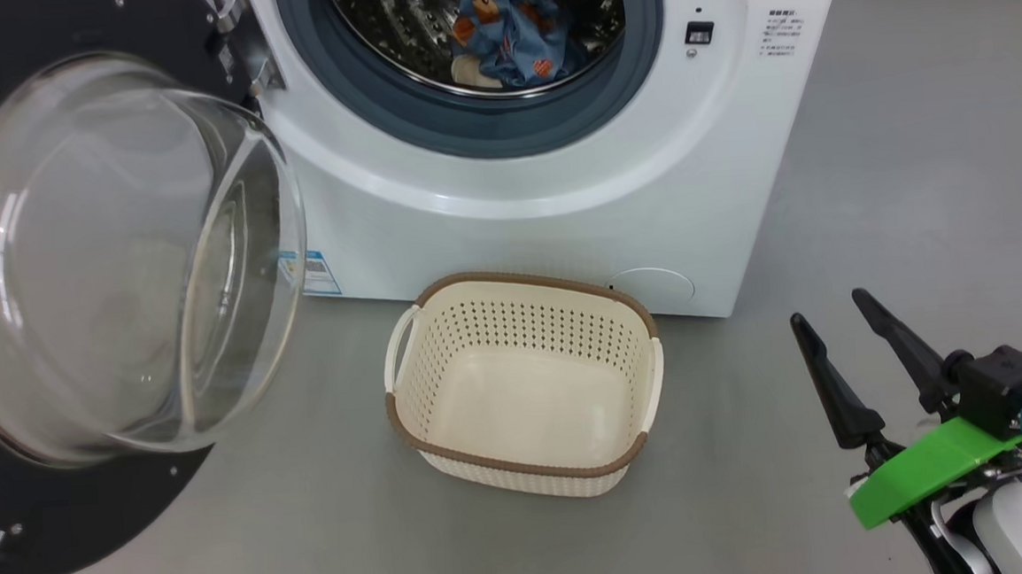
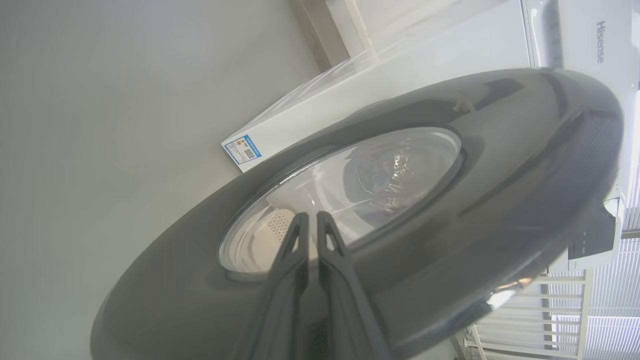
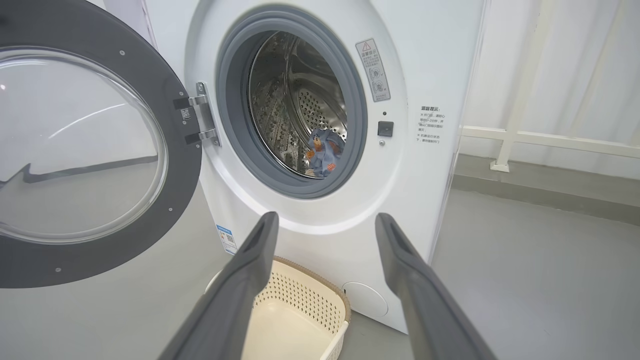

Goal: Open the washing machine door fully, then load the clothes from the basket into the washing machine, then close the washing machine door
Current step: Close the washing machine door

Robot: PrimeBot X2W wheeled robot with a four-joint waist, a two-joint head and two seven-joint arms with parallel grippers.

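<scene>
The washing machine (image 1: 560,222) stands with its door (image 1: 11,530) swung wide to the left, glass bowl bulging toward me. The blue printed clothes (image 1: 514,38) lie inside the steel drum, also seen in the right wrist view as clothes (image 3: 325,152). On the floor in front sits the basket (image 1: 511,280), with nothing in it. My right gripper (image 1: 827,307) hovers open at the lower right, apart from the basket; its wrist view shows the gripper (image 3: 326,216) pointing at the drum. My left gripper (image 2: 312,215) is shut, close against the outer face of the door (image 2: 500,175).
Grey floor spreads around the machine, with free room to the right of the basket. A white railing (image 3: 550,140) runs along the wall to the machine's right. A blue energy label (image 1: 319,272) marks the machine's lower front corner.
</scene>
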